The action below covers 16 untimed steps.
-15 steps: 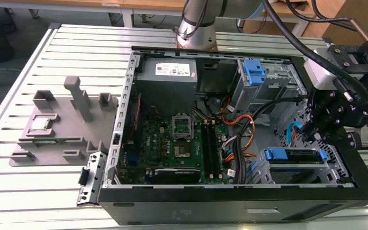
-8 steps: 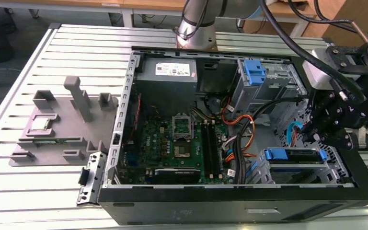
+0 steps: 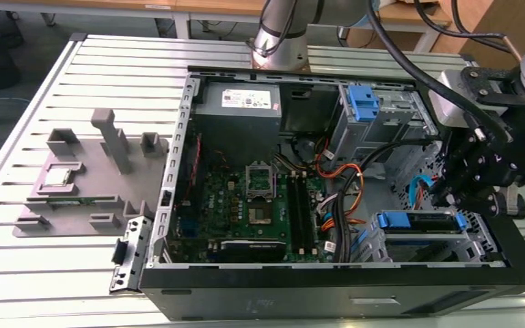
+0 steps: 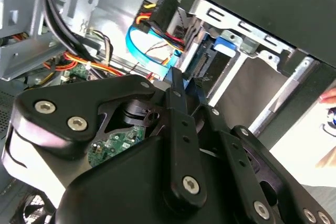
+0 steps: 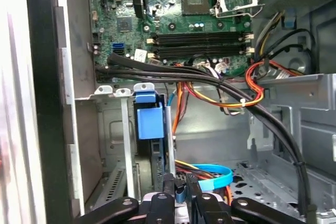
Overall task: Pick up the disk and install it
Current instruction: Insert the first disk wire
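Note:
The disk (image 3: 418, 220) stands on edge in the drive cage at the near right corner of the open computer case (image 3: 335, 294). Its blue handle end (image 5: 148, 116) faces the motherboard. My gripper (image 3: 461, 207) hangs over the disk's other end, by the case's right wall. In both wrist views the two black fingers (image 5: 169, 184) stand close together, with a small gap between them. The second wrist view has the gripper (image 4: 186, 88) in front of the cage, with the blue handle (image 4: 226, 45) beyond it.
A grey power-supply box (image 3: 240, 102) sits at the case's far side, and a blue bracket (image 3: 361, 102) is in the upper cage. Black and orange cables (image 5: 220, 90) and a blue ribbon cable (image 5: 212, 174) cross near the cage. A grey fixture (image 3: 80, 178) lies at the exterior view's left.

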### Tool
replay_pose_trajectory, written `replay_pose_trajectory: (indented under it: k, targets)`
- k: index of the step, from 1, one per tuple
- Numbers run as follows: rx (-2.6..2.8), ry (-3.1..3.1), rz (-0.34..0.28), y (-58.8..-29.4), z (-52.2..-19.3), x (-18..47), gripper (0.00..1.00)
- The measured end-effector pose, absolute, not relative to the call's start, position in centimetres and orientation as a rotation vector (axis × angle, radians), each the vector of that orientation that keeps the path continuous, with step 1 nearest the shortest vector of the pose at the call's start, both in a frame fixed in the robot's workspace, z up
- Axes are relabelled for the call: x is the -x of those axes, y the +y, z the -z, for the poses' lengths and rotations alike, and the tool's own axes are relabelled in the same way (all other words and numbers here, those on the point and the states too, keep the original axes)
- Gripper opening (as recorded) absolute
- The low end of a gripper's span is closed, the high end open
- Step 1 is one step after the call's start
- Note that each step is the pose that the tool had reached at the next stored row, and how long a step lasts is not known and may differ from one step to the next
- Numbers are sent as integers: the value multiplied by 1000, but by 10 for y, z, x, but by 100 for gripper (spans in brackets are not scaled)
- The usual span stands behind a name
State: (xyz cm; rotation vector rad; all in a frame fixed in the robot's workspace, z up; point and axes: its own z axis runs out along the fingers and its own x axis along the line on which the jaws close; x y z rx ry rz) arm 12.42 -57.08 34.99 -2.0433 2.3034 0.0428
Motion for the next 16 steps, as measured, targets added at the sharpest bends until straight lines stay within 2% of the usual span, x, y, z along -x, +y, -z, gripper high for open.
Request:
replay_pose_trajectory:
  k: [6,16]
  targets:
    - [2039,2356,21,-571,-348,-124,24]
    - [2034,2368,32,-571,-347,-124,24]
